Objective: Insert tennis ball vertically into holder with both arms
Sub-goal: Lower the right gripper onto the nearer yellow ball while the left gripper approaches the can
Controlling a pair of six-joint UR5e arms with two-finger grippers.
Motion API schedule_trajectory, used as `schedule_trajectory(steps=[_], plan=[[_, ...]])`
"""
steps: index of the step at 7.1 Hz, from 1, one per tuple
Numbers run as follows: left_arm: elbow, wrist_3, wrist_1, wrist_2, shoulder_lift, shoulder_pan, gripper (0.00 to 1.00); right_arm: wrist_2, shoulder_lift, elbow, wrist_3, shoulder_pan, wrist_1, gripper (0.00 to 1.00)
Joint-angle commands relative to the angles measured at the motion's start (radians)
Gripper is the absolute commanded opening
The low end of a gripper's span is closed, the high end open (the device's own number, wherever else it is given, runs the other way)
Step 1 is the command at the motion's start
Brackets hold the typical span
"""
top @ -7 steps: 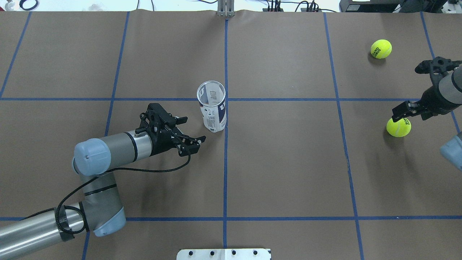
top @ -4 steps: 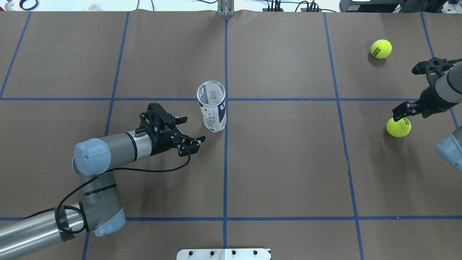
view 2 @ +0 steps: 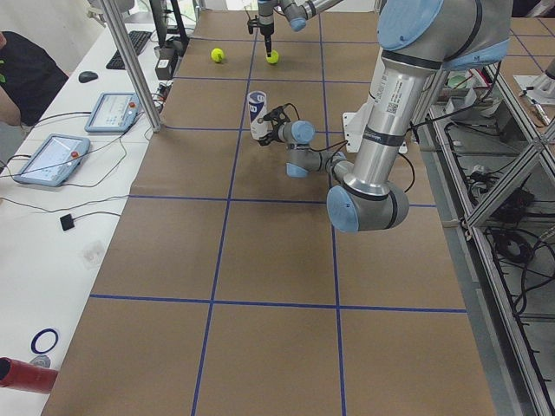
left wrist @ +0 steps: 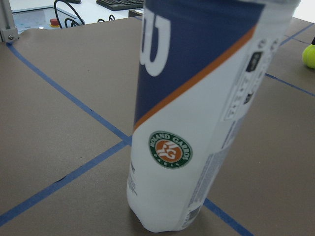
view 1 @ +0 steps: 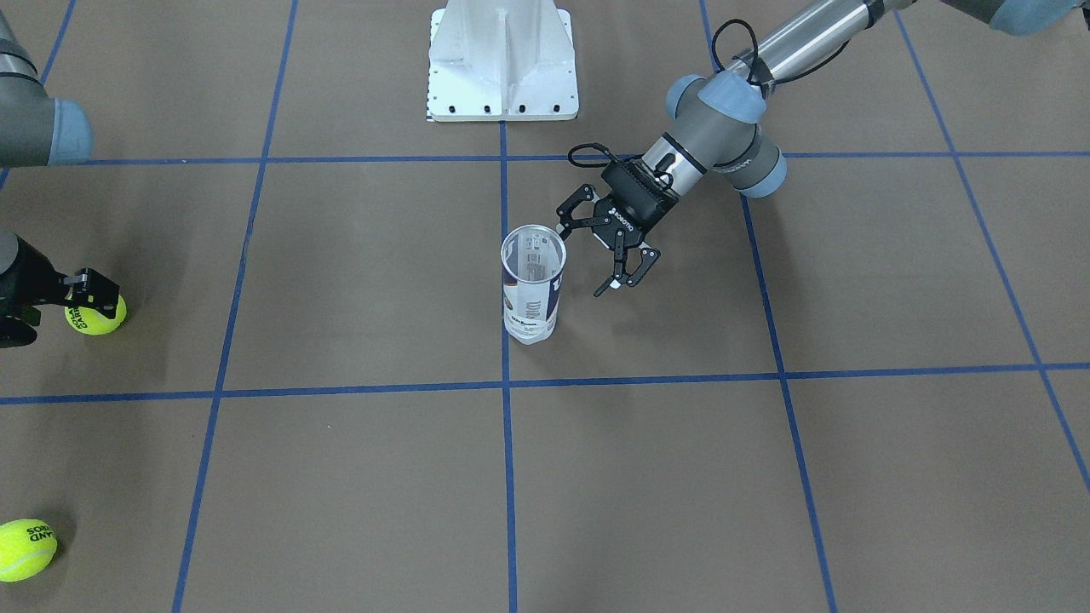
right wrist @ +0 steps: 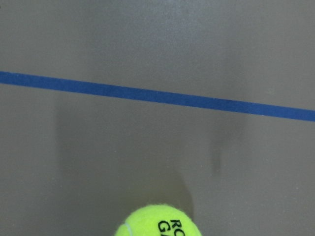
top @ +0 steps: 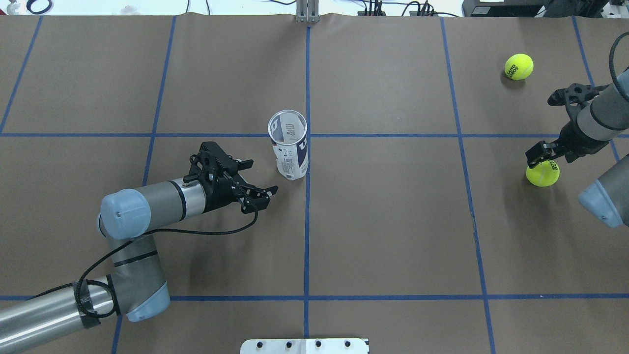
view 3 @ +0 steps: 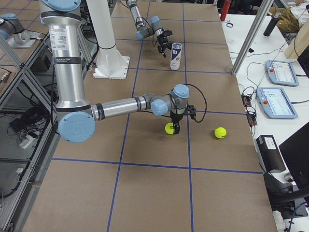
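The holder (top: 288, 145) is a clear tube with a white and navy label. It stands upright and empty near the table's middle (view 1: 532, 285) and fills the left wrist view (left wrist: 197, 123). My left gripper (top: 263, 176) is open, level with the tube and just beside it, not touching (view 1: 585, 258). A yellow tennis ball (top: 542, 173) lies at the right. My right gripper (top: 539, 130) is open, points down, and one finger stands right beside this ball (view 3: 170, 128). The ball peeks in at the right wrist view's bottom edge (right wrist: 157, 223).
A second tennis ball (top: 519, 66) lies farther back on the right (view 1: 25, 549). The white pedestal base (view 1: 502, 60) stands at the robot's side of the table. Blue tape lines cross the brown table cover.
My right arm has come down a little over the near ball, which has not moved. My left gripper and the holder have stayed in place.
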Motion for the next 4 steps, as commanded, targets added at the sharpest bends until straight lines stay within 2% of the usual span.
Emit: schedule_trajectory(steps=[1, 4], plan=[[0.007, 0.002, -0.002, 0.000, 0.003, 0.000, 0.99, 0.007, -0.003, -0.017, 0.006, -0.019, 0.000, 0.99], [0.015, 0.003, -0.009, 0.000, 0.003, 0.000, 0.99, 0.024, -0.007, -0.009, 0.011, -0.021, -0.001, 0.98]])
